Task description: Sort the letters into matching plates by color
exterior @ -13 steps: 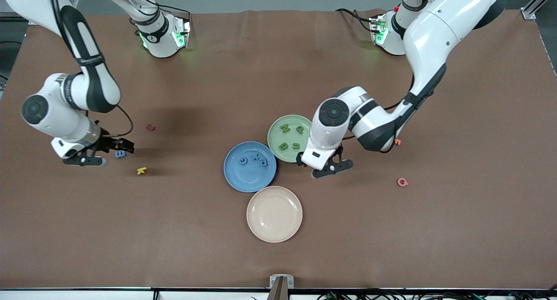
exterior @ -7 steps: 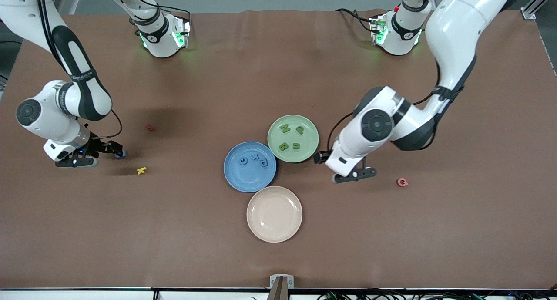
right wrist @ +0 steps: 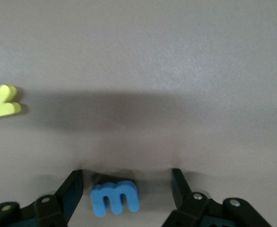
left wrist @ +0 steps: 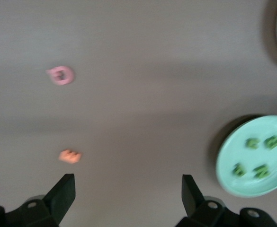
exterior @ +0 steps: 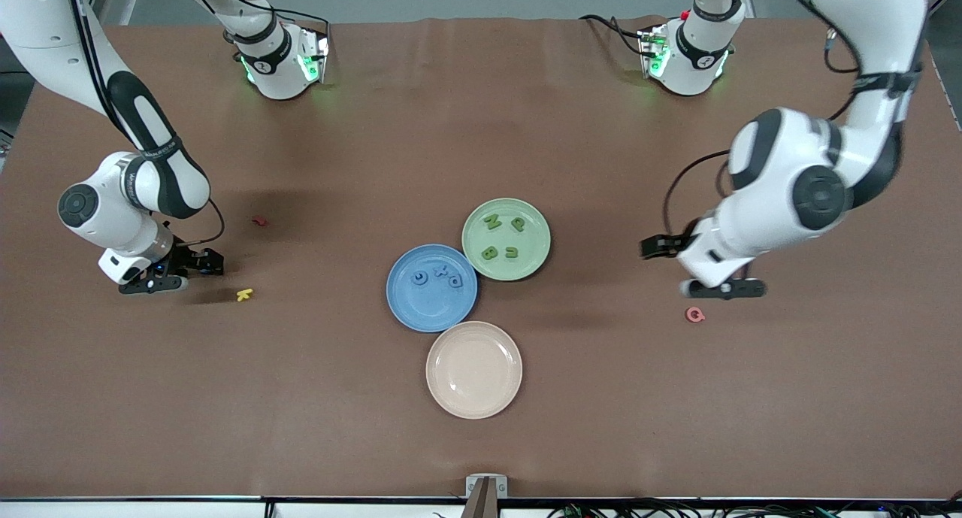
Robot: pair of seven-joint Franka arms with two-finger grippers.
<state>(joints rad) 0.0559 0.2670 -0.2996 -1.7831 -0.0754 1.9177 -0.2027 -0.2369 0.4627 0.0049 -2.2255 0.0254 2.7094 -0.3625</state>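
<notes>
Blue letter (right wrist: pixel 114 197) lies flat on the table between my right gripper's (exterior: pixel 183 272) parted fingers, toward the right arm's end, well apart from the blue plate (exterior: pixel 431 288). My left gripper (exterior: pixel 703 268) is moving, released, near the pink letter (exterior: pixel 695 315).

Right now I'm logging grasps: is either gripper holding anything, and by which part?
Nothing is held yet. The right gripper is open around the blue letter on the table, its fingers not touching it. The left gripper hangs open and empty.
</notes>
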